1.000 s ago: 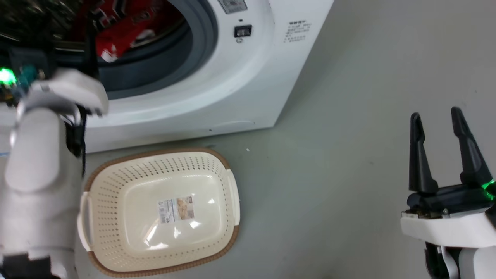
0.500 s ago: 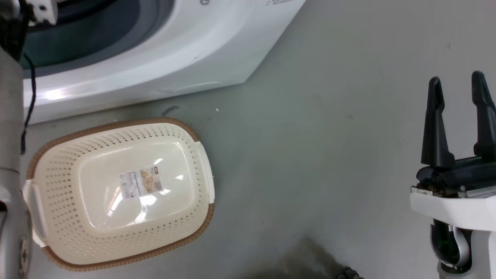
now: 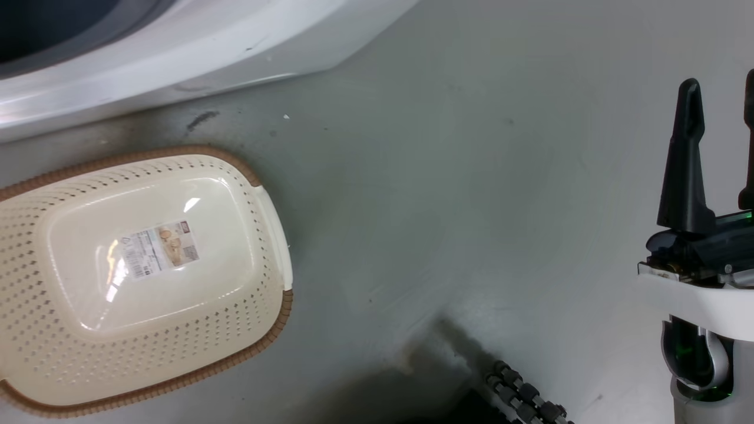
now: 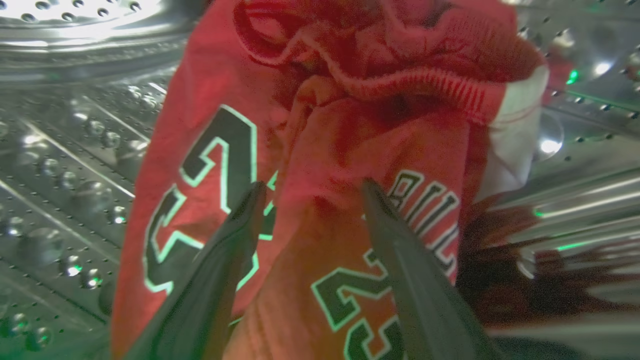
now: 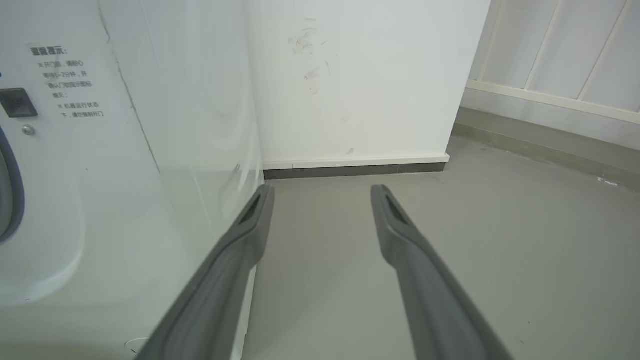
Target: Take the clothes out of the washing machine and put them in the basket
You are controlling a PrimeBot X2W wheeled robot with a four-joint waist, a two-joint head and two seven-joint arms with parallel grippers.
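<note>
The washing machine (image 5: 125,175) is standing to my left. Its white front is carrying a printed notice (image 5: 67,82) in Chinese characters, too small for me to read surely, beside a small black square latch (image 5: 17,102). I am reaching into its perforated steel drum (image 4: 60,150) with my left arm. The grey floor (image 3: 471,176) is running from the machine's foot to a white wall (image 5: 360,75) with a dark skirting.

The basket (image 3: 259,330) is sitting on the floor just in front of the machine. A paper label (image 3: 159,250) is showing on its base, the print too fine to make out.

The clothes (image 4: 325,150) are lying bunched in the drum. The red jersey is showing a big black "2" edged in white, the letters "BUL", and another "2" lower down.

I am holding my left gripper (image 4: 313,185) spread wide with a fold of red cloth between the fingertips, which are not closing on it. My right gripper (image 5: 322,187) is hanging parted over bare floor, well apart from the basket. A black roller-studded wheel (image 3: 524,394) is showing at the head view's lower edge.
</note>
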